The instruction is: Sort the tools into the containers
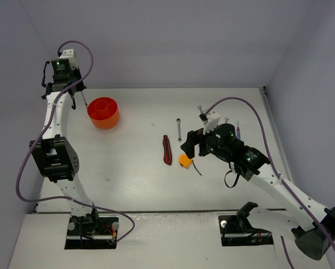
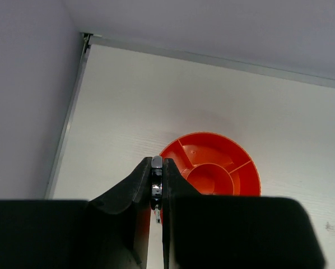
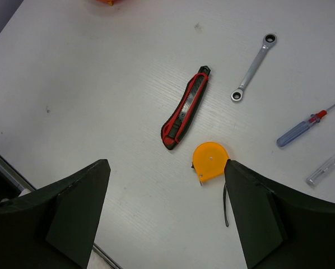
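Note:
The round orange-red tub point(image 1: 103, 112) with inner dividers stands at the back left; it also shows in the left wrist view point(image 2: 212, 168). My left gripper point(image 1: 79, 96) is shut on a thin silver wrench point(image 2: 157, 178) and holds it above the table just left of the tub's rim. My right gripper point(image 3: 165, 163) is open and empty, hovering over the table beside the round orange tape measure point(image 3: 210, 161). The red-black handled tool point(image 3: 185, 107), a silver wrench point(image 3: 254, 66) and the blue-red screwdriver point(image 3: 302, 130) lie beyond it.
A clear-handled tool point(image 3: 327, 166) lies at the right edge of the right wrist view. Walls close the table at the back and both sides. In the top view the red-black tool point(image 1: 167, 149), wrench point(image 1: 179, 129) and tape measure point(image 1: 185, 160) lie mid-table.

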`<move>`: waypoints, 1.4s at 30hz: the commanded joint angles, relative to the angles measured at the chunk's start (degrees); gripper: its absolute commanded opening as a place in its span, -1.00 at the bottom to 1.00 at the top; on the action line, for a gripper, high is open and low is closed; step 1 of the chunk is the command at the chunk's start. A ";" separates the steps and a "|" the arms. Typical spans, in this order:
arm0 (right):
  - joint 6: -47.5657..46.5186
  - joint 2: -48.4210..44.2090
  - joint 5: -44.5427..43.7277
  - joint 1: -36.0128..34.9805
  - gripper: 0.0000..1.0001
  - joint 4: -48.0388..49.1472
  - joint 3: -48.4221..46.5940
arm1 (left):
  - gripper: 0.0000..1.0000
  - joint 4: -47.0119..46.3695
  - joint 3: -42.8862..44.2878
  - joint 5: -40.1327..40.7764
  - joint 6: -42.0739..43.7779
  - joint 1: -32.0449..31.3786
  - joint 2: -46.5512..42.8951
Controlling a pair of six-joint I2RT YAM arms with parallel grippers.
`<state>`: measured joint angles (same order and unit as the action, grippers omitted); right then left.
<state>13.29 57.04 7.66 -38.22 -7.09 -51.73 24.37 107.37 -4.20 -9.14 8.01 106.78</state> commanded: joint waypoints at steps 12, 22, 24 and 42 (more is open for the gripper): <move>3.40 -0.96 0.16 0.43 0.61 1.39 0.57 | -1.00 -8.24 4.34 -8.37 10.05 0.25 5.59; 4.88 -1.31 -0.19 0.43 0.61 1.04 1.62 | -1.00 -3.88 6.70 -9.42 7.74 0.17 10.49; 5.07 -1.56 -0.28 0.43 0.61 1.03 1.87 | -1.00 -2.71 7.21 -9.28 7.84 0.24 11.06; 5.94 -2.09 -1.39 0.43 0.62 0.59 2.95 | -0.55 -0.47 7.62 -9.23 7.89 0.25 15.13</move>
<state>18.51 56.15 7.64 -38.17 -8.45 -48.71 25.29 112.72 -12.51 -0.64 8.01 123.15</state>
